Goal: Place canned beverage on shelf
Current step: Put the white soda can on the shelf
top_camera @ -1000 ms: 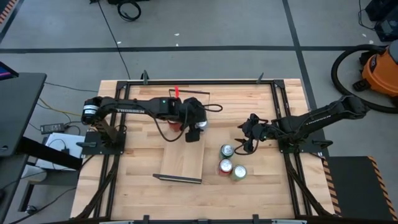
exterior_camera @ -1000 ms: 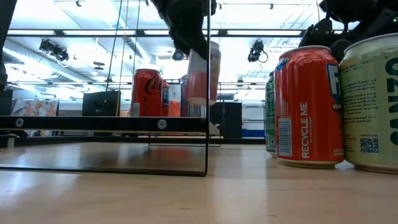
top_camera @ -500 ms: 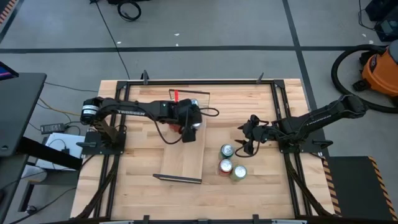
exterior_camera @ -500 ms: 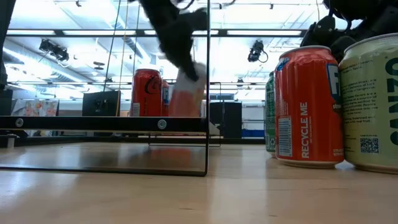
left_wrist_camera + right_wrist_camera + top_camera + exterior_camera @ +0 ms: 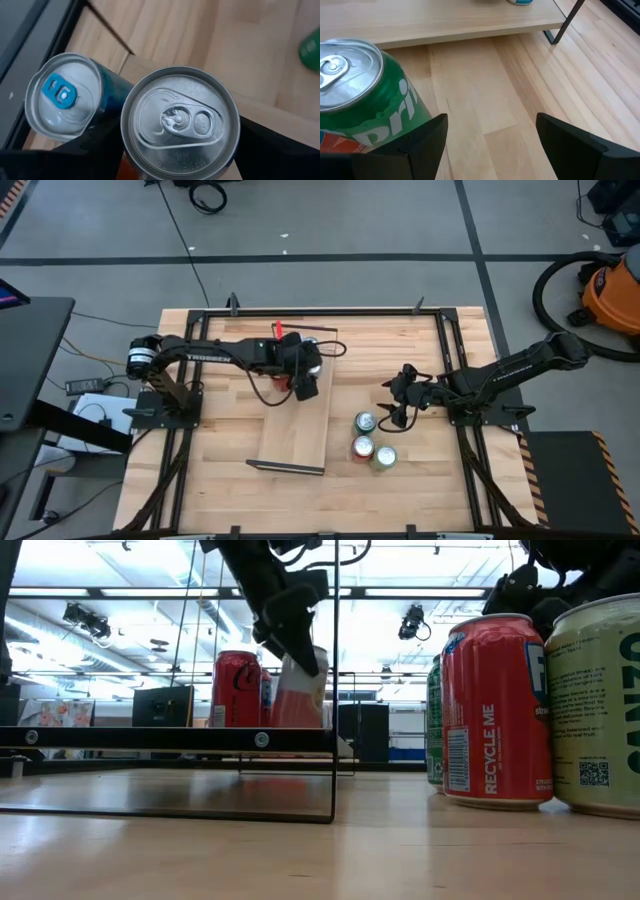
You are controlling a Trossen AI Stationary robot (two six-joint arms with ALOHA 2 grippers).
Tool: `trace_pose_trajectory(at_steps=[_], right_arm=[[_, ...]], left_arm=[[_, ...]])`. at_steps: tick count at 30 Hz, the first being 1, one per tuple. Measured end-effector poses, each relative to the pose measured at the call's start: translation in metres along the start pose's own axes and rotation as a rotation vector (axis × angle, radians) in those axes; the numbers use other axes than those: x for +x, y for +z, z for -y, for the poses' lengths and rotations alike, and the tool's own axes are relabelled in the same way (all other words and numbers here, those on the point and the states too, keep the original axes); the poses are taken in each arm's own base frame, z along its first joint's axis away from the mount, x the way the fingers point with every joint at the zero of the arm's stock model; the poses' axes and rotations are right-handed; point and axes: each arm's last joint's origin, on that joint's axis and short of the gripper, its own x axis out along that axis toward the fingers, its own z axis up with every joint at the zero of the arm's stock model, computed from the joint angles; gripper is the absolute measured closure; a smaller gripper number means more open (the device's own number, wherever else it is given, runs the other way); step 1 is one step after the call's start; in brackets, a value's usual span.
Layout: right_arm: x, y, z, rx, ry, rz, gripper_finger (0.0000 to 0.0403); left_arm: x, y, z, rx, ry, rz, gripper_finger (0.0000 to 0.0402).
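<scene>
The shelf (image 5: 296,420) is a light-wood plank with black end rails, lying mid-table. My left gripper (image 5: 304,379) is over its far end, shut on a pale orange can (image 5: 300,695) with a silver top (image 5: 180,122). A red can (image 5: 236,690) and a blue-tabbed can (image 5: 62,95) stand on the shelf right beside it. My right gripper (image 5: 490,145) is open and empty at the right, next to a green can (image 5: 365,100). My left gripper pinches the orange can's side wall just below its top rim (image 5: 127,150) between its two fingers (image 5: 290,625). The fingers come slanting down from above. The can leans a little. The shelf's black rail hides its bottom, so I cannot tell whether it rests on the plank.
Three cans stand in a cluster on the tabletop right of the shelf: green (image 5: 365,421), red (image 5: 362,446) and pale green (image 5: 384,457). A black frame (image 5: 320,310) runs round the table. Bare plank lies toward the shelf's near end (image 5: 288,450).
My left gripper has gone down and toward the table's far left with the orange can, closing on the red and blue cans. The can has dropped from well above the shelf to the other cans' height and has tipped slightly.
</scene>
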Motion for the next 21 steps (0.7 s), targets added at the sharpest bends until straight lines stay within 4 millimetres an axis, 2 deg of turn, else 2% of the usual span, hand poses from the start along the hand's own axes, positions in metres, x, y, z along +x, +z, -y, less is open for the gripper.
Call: trace_pose_trajectory(at_steps=[21], right_arm=[[0.0000,0.0001,-0.0002,0.000,0.004,0.000,0.0089]], left_arm=[[-0.0011,0.0013,0.0008,-0.052,-0.039,0.011,0.0062]])
